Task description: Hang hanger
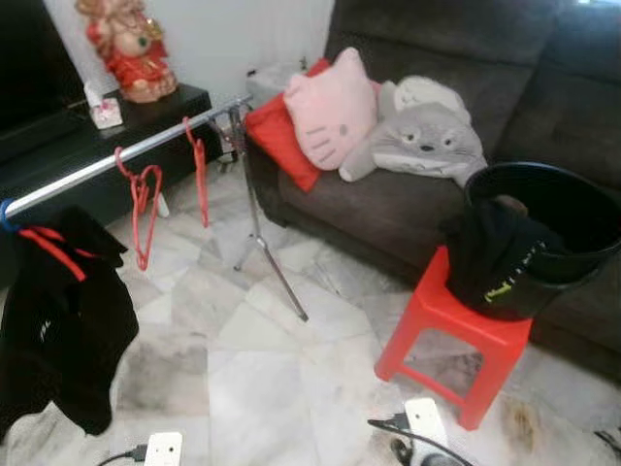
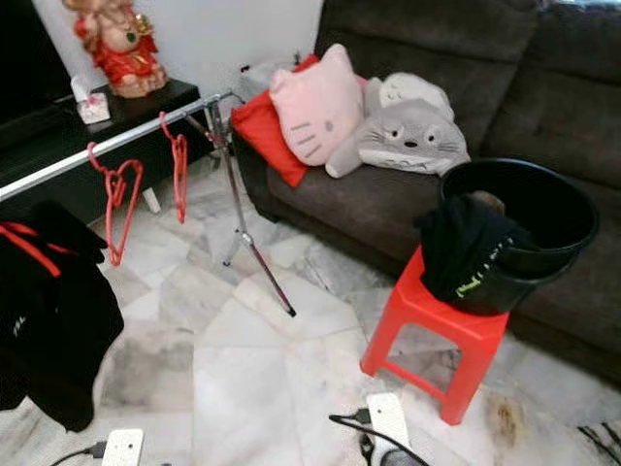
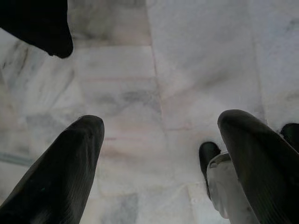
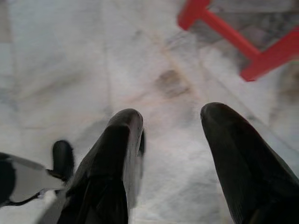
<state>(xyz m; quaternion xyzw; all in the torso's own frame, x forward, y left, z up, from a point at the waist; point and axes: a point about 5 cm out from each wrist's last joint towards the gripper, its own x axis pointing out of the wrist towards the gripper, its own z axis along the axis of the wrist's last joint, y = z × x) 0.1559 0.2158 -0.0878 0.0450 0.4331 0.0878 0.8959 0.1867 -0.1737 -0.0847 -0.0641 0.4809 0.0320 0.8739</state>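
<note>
Rail (image 1: pixel 116 160) of a silver clothes rack runs from the lower left up toward the sofa (image 1: pixel 505 87), carried on a tripod stand (image 1: pixel 260 233). Two empty red hangers hook over the rail: first red hanger (image 1: pixel 144 209) nearer the left end, second red hanger (image 1: pixel 199 170) closer to the stand, a gap between them. Black garment on a red hanger (image 1: pixel 60 316) hangs from the rail's left end, below a blue clip.

Sofa is dark grey; on it a red cushion (image 1: pixel 277 131), a pink cat-face pillow (image 1: pixel 330 107) and a grey plush toy (image 1: pixel 422 136), touching in a row. Red plastic stool (image 1: pixel 451 335) stands on the marble floor (image 1: pixel 252 379) just in front of the sofa; on it a black bucket (image 1: pixel 553 218) with a black garment (image 1: pixel 490 257) draped over its near rim.

Left tool (image 3: pixel 159 140): fingers (image 3: pixel 70 163) spread apart, released, nothing between them, pointing down at the floor. Right tool (image 4: pixel 170 140): fingers (image 4: pixel 233 154) likewise apart and empty, over the floor near the stool's legs.

Figurine in red (image 1: pixel 131 44) sits on a low dark cabinet (image 1: pixel 146 112) behind the rail.
</note>
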